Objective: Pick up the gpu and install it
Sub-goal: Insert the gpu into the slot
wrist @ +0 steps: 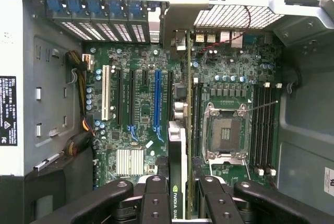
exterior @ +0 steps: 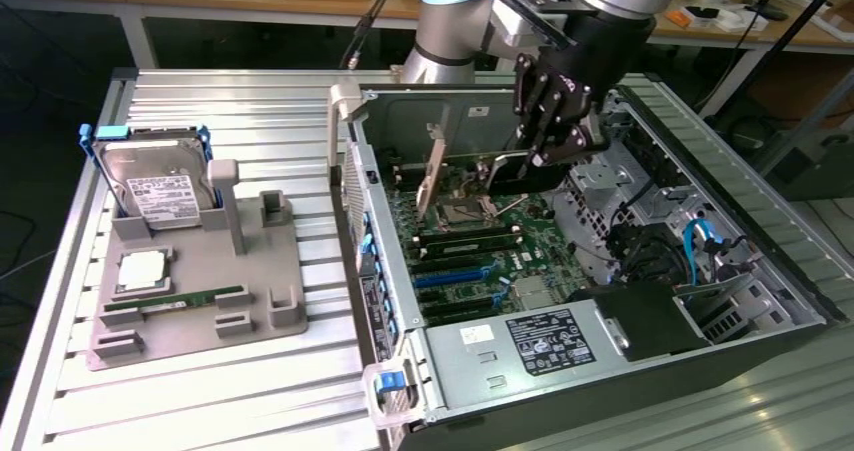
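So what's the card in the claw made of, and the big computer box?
The gpu looks like smooth black plastic with a printed logo, probably over circuit board. The computer case looks like thin grey sheet metal: folded edges, punched vent holes, dull shine.

Quick headcount: one arm (exterior: 447, 41) with one claw (exterior: 547, 156), one gpu (wrist: 177, 166), and one open PC case (exterior: 747, 221) with one motherboard (wrist: 141, 109) inside. On that board I count one white slot (wrist: 106, 93), one CPU socket (wrist: 225, 132) and one silver heatsink (wrist: 129, 161). There's one power supply (exterior: 534, 346) too, plus one blue cable (exterior: 697, 239) toward the exterior view's right. At the exterior view's left, one grey holder (exterior: 267, 301) on the worktop (exterior: 227, 401) carries one hard drive (exterior: 158, 186), one CPU chip (exterior: 143, 269) and one memory stick (exterior: 187, 299).
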